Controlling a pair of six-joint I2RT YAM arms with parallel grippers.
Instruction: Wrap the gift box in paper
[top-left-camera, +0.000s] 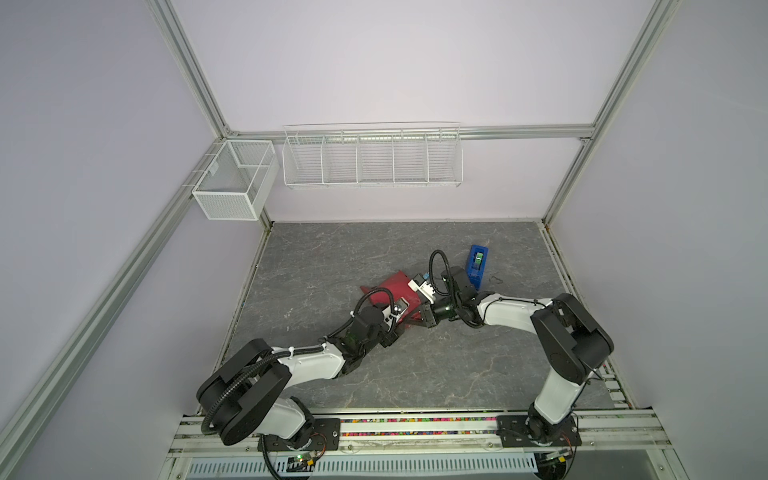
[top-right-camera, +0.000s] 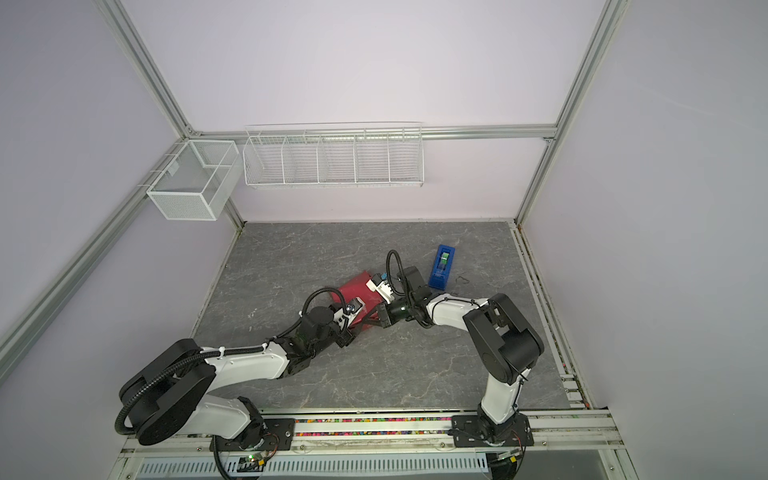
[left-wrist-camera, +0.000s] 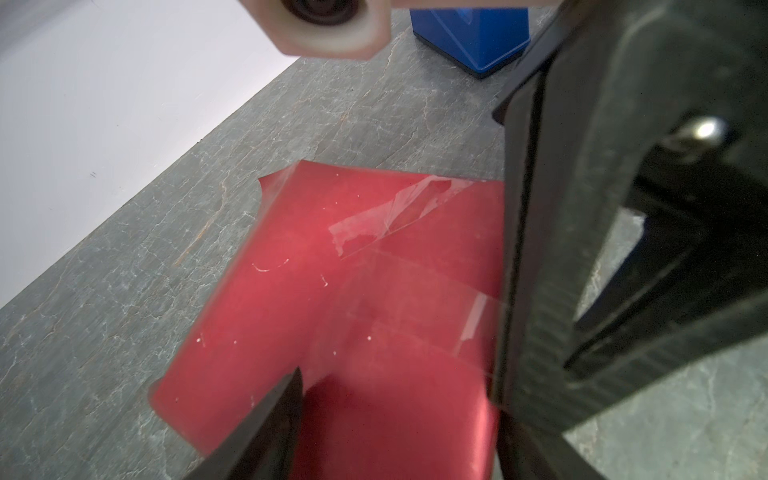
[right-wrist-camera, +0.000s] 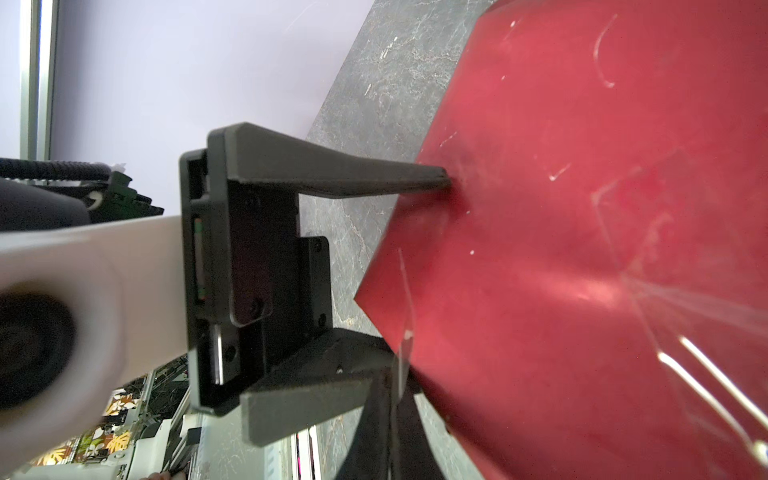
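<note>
Locate the paper (top-left-camera: 392, 291) near the middle of the surface (top-left-camera: 332, 257). It is folded over a block-like form, judged to be the gift box, of which no bare face shows in any view. The tape dispenser (top-left-camera: 478, 262) stands apart at about 2 o'clock from the paper. The left tool (right-wrist-camera: 415, 272) meets the paper from about 6 o'clock with its jaws spread wide and nothing clamped; one fingertip (right-wrist-camera: 440, 176) touches a paper face. The right tool (top-left-camera: 417, 323) comes in from about 4 o'clock with its jaws fully together. Whether they pinch a paper edge or a tape end cannot be told, because the tips are dark and cropped in the right wrist view.

Guard against these faults:
- A hard push from the narrow fingertip may dent or tear the paper.
- A sideways push may slide the light box across the smooth surface.
- The clear tape (left-wrist-camera: 374, 228) shows a wrinkled, lifted end, so a flap may spring open if pressure comes off.
- The two tools work close together and may strike each other.

Both top views give you the layout and the dispenser, but the arms hide the tool tips. Both wrist views show the left tool's spread jaws; the right one alone shows the fingertip contact. The left wrist view alone shows the tape strips across the top fold.
</note>
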